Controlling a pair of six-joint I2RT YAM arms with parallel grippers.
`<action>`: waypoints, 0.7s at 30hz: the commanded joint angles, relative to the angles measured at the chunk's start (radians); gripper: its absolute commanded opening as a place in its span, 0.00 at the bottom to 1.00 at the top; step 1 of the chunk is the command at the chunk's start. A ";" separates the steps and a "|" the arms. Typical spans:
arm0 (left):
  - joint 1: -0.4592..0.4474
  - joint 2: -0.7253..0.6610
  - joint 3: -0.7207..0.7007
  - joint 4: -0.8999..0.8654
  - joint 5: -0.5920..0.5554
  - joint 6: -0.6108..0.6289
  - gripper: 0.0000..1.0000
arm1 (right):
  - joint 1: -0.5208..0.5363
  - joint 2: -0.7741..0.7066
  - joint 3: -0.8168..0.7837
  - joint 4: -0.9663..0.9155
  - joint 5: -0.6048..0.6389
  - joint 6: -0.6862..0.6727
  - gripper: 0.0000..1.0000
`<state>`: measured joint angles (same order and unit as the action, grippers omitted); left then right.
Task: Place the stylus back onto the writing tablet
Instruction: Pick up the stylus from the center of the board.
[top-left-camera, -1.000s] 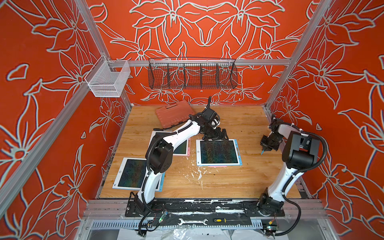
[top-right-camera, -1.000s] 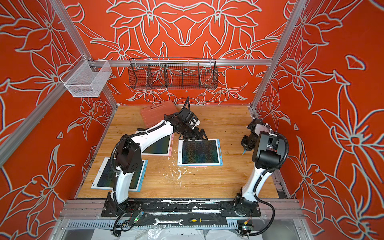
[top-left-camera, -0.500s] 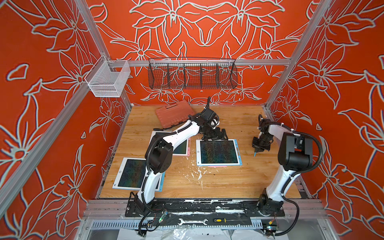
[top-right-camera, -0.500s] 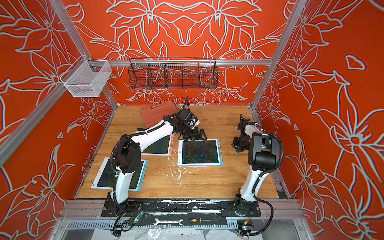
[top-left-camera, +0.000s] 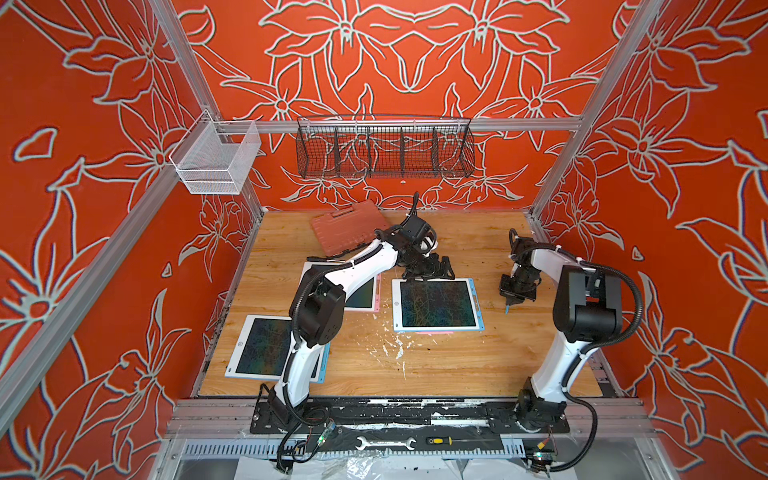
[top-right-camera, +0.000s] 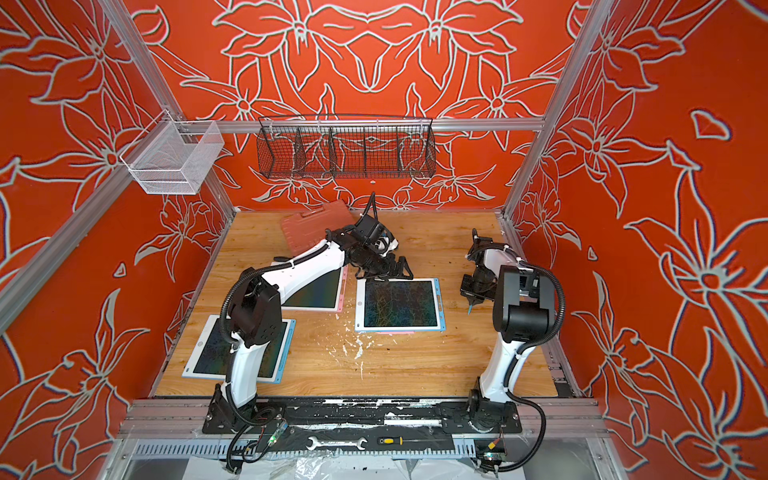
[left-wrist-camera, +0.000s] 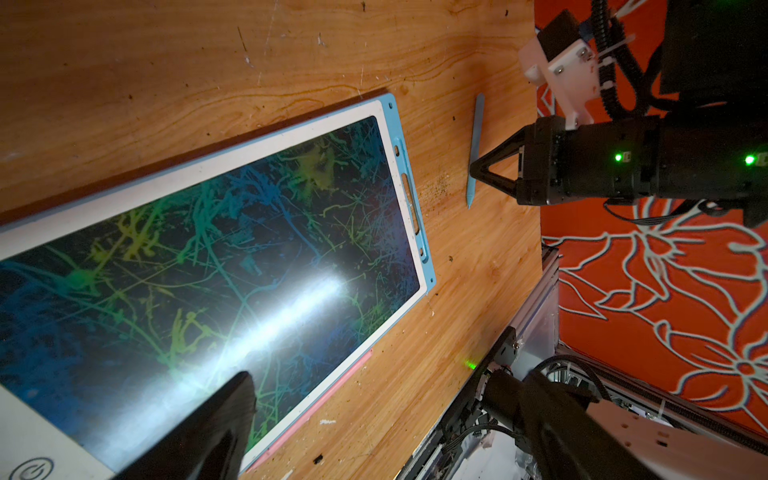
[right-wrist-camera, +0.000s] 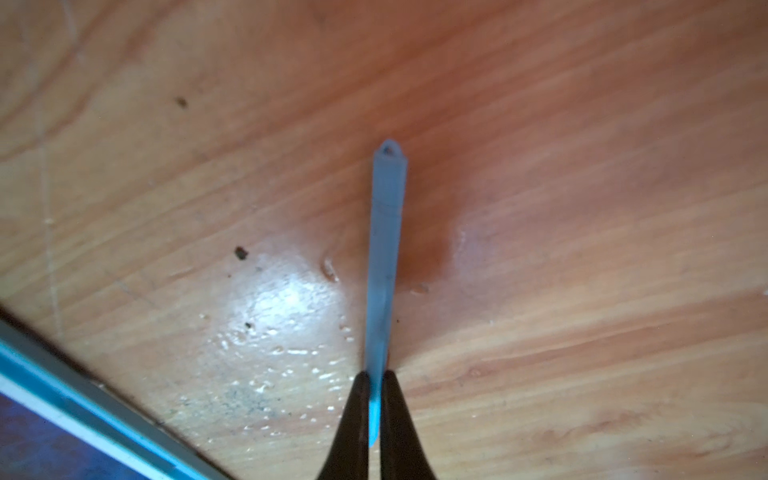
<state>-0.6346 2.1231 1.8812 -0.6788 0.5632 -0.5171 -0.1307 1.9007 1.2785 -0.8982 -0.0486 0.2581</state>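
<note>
Slim pale-blue plastic stylus (right-wrist-camera: 384, 266): pinched near pointed end by black right gripper (right-wrist-camera: 374, 380), jaws pressed together on it. Held over bare wooden tabletop (top-left-camera: 457, 365), between its right edge and blue side edge of white-framed writing tablet (top-left-camera: 436, 305), apart from tablet. Contact with wood impossible to judge. Mostly hidden under gripper in both top views, only tip showing.

Black left gripper (top-left-camera: 430, 272): jaws spread wide at tablet's far edge. Two fingers (left-wrist-camera: 208, 428) in left wrist view, cut off by frame.
</note>
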 joint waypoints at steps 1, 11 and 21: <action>0.004 -0.027 0.016 -0.015 0.010 0.011 0.97 | 0.028 0.023 -0.016 -0.035 0.001 -0.018 0.08; 0.006 -0.041 0.000 -0.013 0.006 0.014 0.97 | 0.057 0.039 -0.017 -0.026 0.019 -0.017 0.07; 0.006 -0.057 -0.022 -0.013 -0.002 0.016 0.97 | 0.067 0.058 -0.018 -0.012 0.022 -0.016 0.09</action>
<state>-0.6342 2.1139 1.8793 -0.6788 0.5621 -0.5156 -0.0803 1.9034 1.2800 -0.9089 -0.0204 0.2474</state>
